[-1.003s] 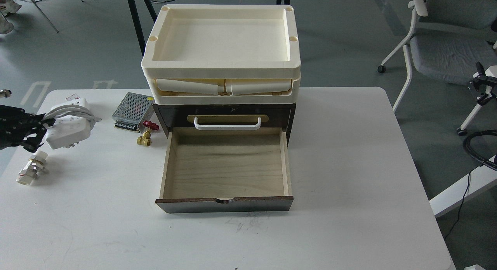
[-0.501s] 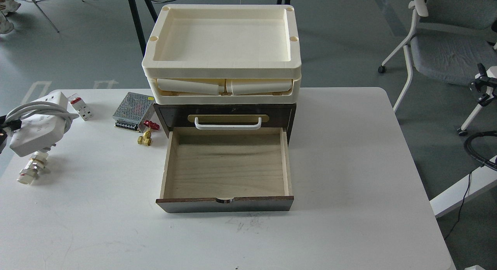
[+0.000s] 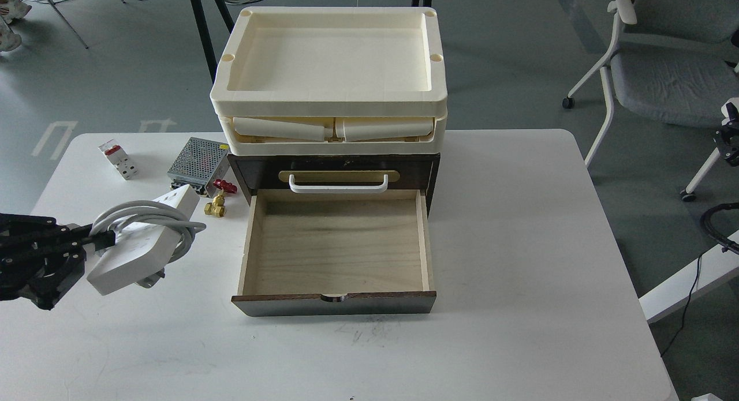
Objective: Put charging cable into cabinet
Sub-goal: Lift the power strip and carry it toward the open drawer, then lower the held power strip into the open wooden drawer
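Note:
The charging cable (image 3: 144, 245) is a white power strip with a white cord wrapped around it. My left gripper (image 3: 95, 242) is shut on it and holds it tilted above the table, just left of the drawer. The cabinet (image 3: 335, 170) is dark brown with a white bar handle (image 3: 338, 184). Its lower drawer (image 3: 338, 251) is pulled out, with a bare pale wood floor. My right gripper is out of view.
Two stacked cream plastic trays (image 3: 330, 72) sit on top of the cabinet. A perforated metal power supply box (image 3: 198, 162), a brass valve with red handle (image 3: 217, 200) and a white-and-red breaker (image 3: 119, 158) lie on the white table (image 3: 519, 245) at back left. A grey chair (image 3: 664, 66) stands at right.
My left gripper has carried the power strip right and toward the front, close to the drawer's left side. The pipe fitting on the left is now hidden behind it.

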{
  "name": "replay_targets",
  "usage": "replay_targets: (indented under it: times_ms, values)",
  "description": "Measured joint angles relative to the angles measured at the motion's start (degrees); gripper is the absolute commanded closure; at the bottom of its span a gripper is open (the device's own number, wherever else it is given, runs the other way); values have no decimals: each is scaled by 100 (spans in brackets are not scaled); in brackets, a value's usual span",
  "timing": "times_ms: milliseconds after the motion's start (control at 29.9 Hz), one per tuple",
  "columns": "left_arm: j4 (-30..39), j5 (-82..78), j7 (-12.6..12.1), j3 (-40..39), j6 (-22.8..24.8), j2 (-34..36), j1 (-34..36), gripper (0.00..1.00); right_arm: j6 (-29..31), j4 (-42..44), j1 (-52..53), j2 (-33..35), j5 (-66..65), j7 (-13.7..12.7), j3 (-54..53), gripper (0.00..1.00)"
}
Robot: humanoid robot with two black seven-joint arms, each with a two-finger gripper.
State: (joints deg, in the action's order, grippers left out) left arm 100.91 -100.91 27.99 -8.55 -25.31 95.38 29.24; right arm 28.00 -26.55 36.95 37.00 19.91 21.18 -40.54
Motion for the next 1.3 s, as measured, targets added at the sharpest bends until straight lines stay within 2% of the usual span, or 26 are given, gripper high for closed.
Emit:
replay_targets:
  times_ms: [167,401,602,1304]
  values:
    - [26,-6,1,-5,242,-363,37,100,0,11,-60,-1,0,0,0,0]
    - [26,9,0,-43,1330,-1036,615,100,0,239,-78,-213,-5,0,-3,0]
    - [25,370,-1,-61,1857,-1375,1058,100,0,313,-81,-237,-5,0,2,0]
    - [-14,818,1,-91,2940,-2553,1270,100,0,572,-98,-386,-5,0,16,0]
